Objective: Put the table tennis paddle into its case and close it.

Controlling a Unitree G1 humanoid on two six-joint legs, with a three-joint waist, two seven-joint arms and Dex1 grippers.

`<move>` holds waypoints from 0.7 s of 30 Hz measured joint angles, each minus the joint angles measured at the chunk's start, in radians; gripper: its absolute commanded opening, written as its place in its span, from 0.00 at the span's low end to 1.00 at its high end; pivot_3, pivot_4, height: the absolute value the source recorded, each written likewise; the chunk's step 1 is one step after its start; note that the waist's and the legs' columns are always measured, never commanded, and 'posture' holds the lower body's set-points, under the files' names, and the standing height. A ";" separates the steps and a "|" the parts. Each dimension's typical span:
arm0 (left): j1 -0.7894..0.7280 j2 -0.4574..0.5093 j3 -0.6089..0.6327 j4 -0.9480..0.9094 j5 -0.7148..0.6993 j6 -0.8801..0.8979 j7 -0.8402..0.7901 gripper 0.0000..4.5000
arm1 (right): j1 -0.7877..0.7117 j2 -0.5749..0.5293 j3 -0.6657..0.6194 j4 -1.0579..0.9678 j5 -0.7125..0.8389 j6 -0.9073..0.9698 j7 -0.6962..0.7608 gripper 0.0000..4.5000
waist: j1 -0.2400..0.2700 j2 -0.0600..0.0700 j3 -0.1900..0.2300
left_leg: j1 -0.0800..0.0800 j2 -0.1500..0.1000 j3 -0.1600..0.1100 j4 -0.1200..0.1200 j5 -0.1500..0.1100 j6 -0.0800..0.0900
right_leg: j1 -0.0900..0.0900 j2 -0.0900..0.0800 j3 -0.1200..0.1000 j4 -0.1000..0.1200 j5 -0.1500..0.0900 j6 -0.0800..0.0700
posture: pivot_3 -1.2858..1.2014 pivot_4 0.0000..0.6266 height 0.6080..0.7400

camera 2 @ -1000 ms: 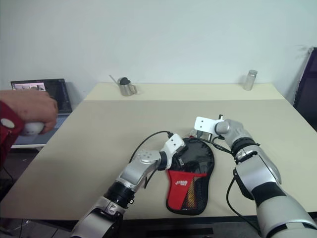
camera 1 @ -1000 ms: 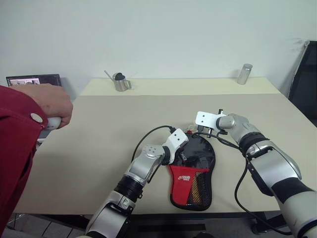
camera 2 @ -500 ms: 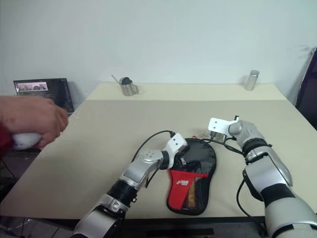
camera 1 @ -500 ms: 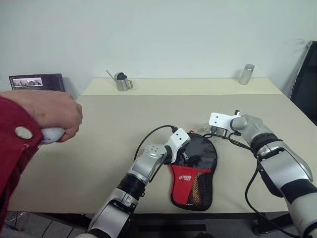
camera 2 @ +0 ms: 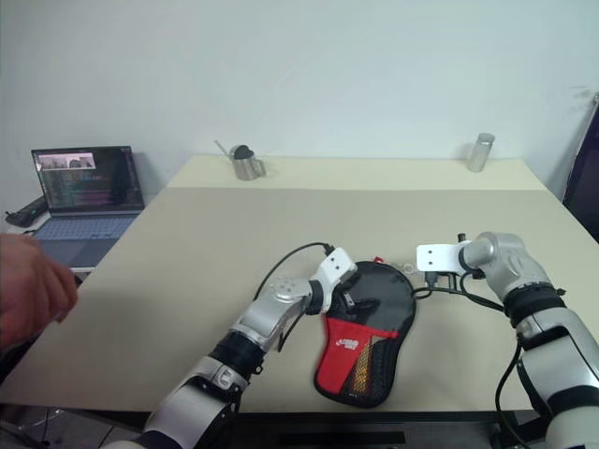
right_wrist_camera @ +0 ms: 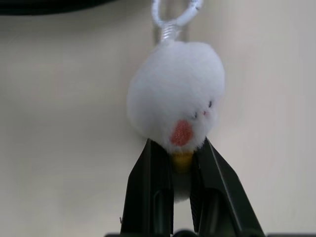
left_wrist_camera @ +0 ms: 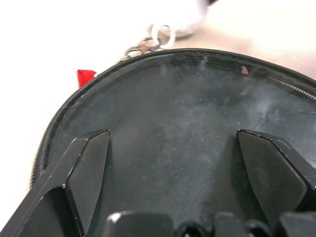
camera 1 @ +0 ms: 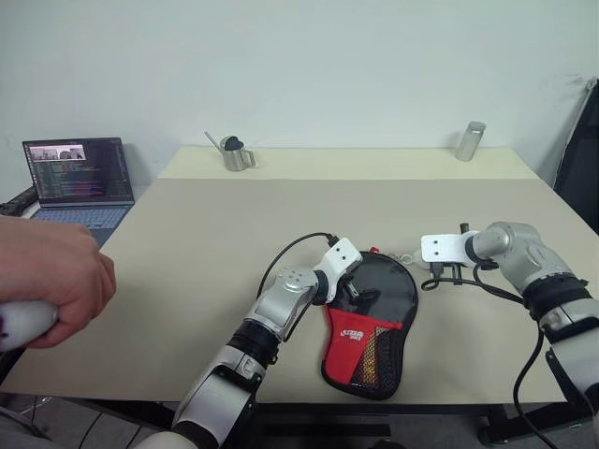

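**Spotter:** Where's everything lying?

**Me:** The case (camera 1: 370, 323) is flat on the counter (camera 1: 187, 243), lower centre of the head view, round end up-frame and the red panel and mesh pocket nearest me. I can't see the paddle out on the counter. The case looks filled, so I judge the paddle is inside.

**Spotter:** And your hands?

**Me:** The left hand (camera 1: 356, 295) is released, its fingers spread wide over the black round end. The right hand (right_wrist_camera: 178, 150) is clenched on a fluffy white charm (right_wrist_camera: 175, 101), right of the case. The charm hangs from a small ring (I take it to be the zip pull).

**Spotter:** How will it handle?

**Me:** I expect it to be light and soft. The fabric should bunch and slide unless it's pinned. The charm is squashy, so a grip on it may slip, and I'd rather pinch near the ring. I'd press the left hand down on the round end as an anchor.
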 measured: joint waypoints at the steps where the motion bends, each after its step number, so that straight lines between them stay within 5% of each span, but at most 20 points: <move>1: -0.002 -0.001 0.000 0.004 0.000 -0.002 0.000 1.00 | 0.030 -0.020 -0.010 -0.052 0.010 0.019 0.020 0.01 | 0.006 0.000 0.000 | 0.000 0.000 0.000 0.000 0.000 0.000 | 0.000 0.000 0.000 0.000 0.000 0.000 | 0.52 0.24 1.00; 14: -0.014 -0.010 0.000 0.030 0.005 -0.022 -0.009 1.00 | 0.056 -0.080 -0.007 -0.037 -0.074 0.100 -0.077 0.01 | 0.021 0.000 0.000 | -0.001 0.000 0.000 0.000 0.000 0.000 | 0.000 0.000 0.000 -0.001 0.000 0.000 | 0.52 0.24 1.00; 21: -0.016 -0.009 0.001 0.031 0.008 -0.022 -0.019 1.00 | 0.102 -0.168 -0.006 -0.089 -0.068 0.071 0.011 0.01 | 0.030 0.000 0.000 | -0.002 0.000 0.000 0.000 0.000 0.000 | 0.000 0.000 -0.001 -0.003 0.000 0.000 | 0.52 0.24 1.00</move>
